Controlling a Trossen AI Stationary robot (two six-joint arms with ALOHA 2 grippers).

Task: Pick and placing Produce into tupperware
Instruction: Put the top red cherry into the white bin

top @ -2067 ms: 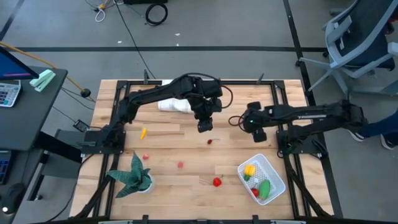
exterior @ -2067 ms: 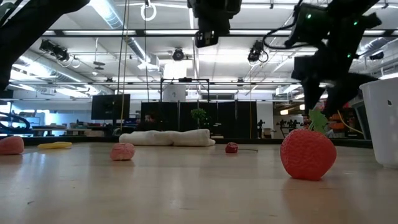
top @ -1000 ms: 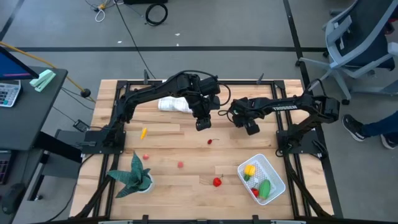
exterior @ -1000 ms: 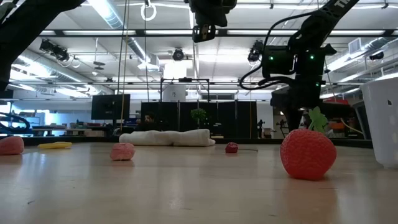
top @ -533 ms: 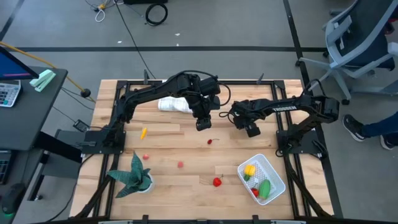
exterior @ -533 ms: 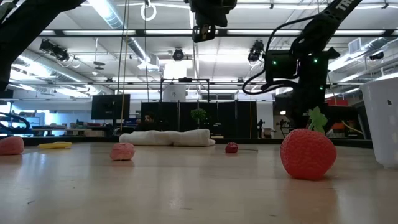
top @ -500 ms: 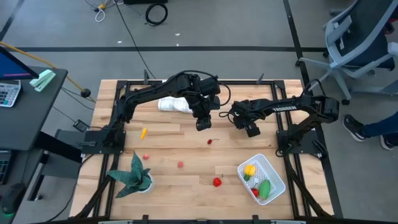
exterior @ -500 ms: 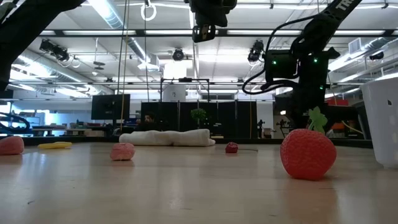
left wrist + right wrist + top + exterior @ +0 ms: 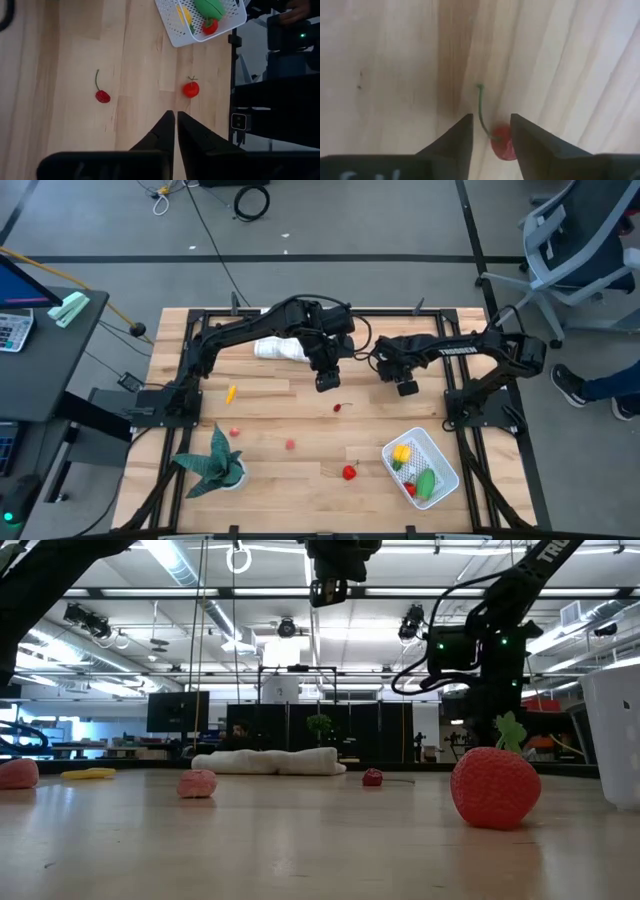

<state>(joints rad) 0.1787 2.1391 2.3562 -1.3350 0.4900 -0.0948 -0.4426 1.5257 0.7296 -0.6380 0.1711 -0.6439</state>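
Worktop [image 9: 270,395]: tupperware [image 9: 425,445] sits lower right of the high view and holds yellow, green and red produce. Right gripper [image 9: 406,387] has swung from beside the tupperware to upper centre-right. Its jaws are open, lined up on the cherry [image 9: 502,142]. Left gripper [image 9: 327,381] hangs at centre, jaws closed, empty. Judgement: cherry is the next pick; strawberry [image 9: 349,472] remains loose.

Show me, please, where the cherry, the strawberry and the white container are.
cherry [image 9: 102,96]: left wrist view, on its red body.
strawberry [image 9: 495,786]: low view, middle of its red body.
white container [image 9: 443,461]: high view, on its bare rim.
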